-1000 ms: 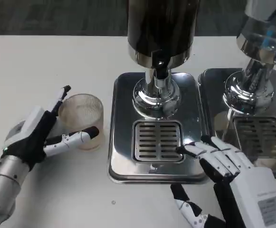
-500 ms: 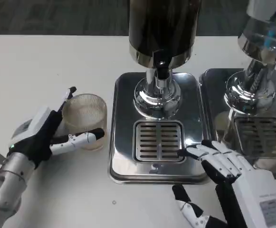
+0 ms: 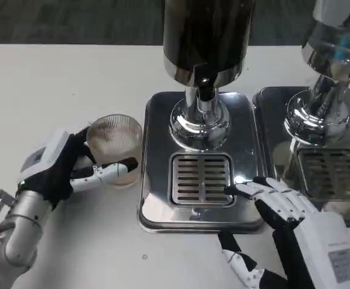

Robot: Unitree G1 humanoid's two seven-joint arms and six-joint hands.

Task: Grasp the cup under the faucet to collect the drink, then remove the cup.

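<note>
A clear ribbed cup (image 3: 115, 146) stands on the white table just left of the steel drip tray (image 3: 156, 205), tilted a little towards me. My left hand (image 3: 63, 165) grips it from the left, one finger behind it and one across its front. The dark dispenser's faucet (image 3: 204, 90) hangs over the tray's slotted grate (image 3: 201, 179), with nothing below it. My right hand (image 3: 280, 201) hovers over the tray's front right corner, fingers spread and holding nothing.
A second dispenser (image 3: 334, 66) with its own drip tray (image 3: 271, 150) stands at the right. Open white table (image 3: 54, 78) lies to the left and behind the cup.
My left hand has carried the cup to the right, closer to the drip tray's left edge, and tipped it slightly. The right hand has barely moved.
</note>
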